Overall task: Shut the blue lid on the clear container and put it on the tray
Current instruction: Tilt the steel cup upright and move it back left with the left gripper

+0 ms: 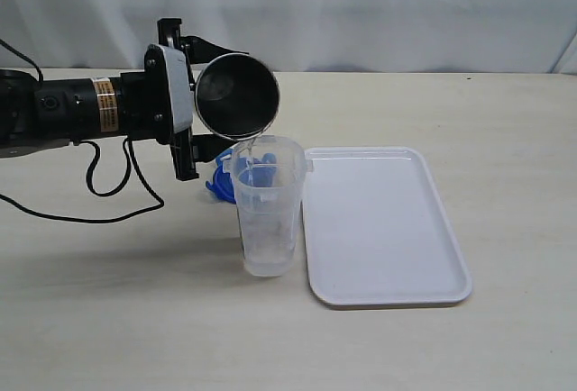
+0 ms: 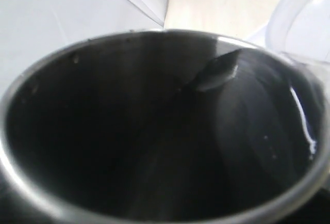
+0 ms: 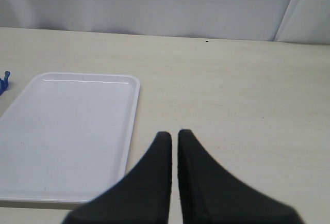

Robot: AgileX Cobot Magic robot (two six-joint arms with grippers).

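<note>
The left arm (image 1: pixel 77 107) is built as a thick black cylinder, and a yellow-orange label (image 1: pixel 106 104) with small dark print is wrapped around it. A pale grey plate (image 1: pixel 174 94) with rounded corners is fixed at its wrist end. Thin black cables (image 1: pixel 110 188) are hung from the arm in loose loops, and another is seen along its upper edge. The left gripper (image 1: pixel 206 98) is made of black angular fingers (image 1: pixel 185 159) set at either end of the plate. The right gripper (image 3: pixel 174 133) is seen as two matte black fingers (image 3: pixel 152 182), broad at the base and tapered to rounded tips, with smooth faces.
</note>
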